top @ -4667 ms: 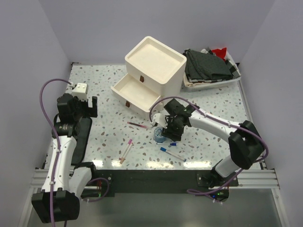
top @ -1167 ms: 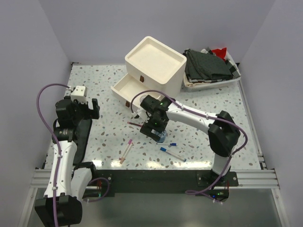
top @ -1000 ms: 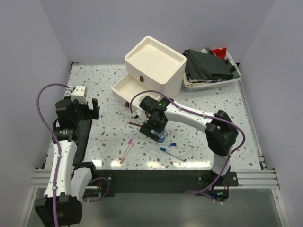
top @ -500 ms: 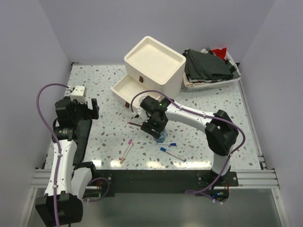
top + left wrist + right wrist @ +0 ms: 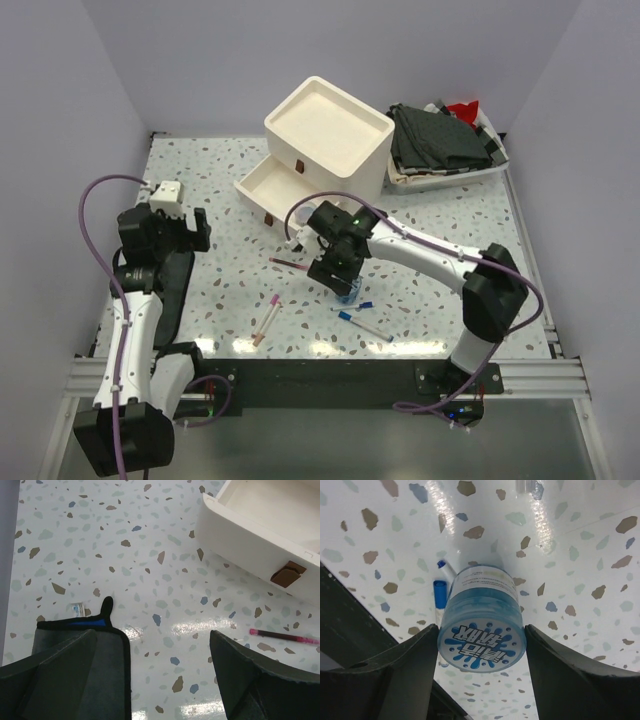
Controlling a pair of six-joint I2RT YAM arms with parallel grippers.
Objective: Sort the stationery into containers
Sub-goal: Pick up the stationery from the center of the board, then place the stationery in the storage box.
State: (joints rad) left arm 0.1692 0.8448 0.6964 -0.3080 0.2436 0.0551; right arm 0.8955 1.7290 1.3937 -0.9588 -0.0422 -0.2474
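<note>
The right gripper (image 5: 481, 647) is clamped on the blue roll (image 5: 481, 610), one finger against each side. A blue-capped pen (image 5: 439, 596) lies just beside the roll on the table (image 5: 580, 555). The open drawer (image 5: 272, 188) stands near, farther back. The left gripper (image 5: 161, 630) gapes wide and holds nothing, with a pink pen (image 5: 282, 636) off to its right.

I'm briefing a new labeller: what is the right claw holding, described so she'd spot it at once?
Find the cream cabinet with one drawer pulled out; the right claw hangs just in front of that. It grips a blue cylinder, the only stubby round item among thin pens, with a blue splash label on its end.
</note>
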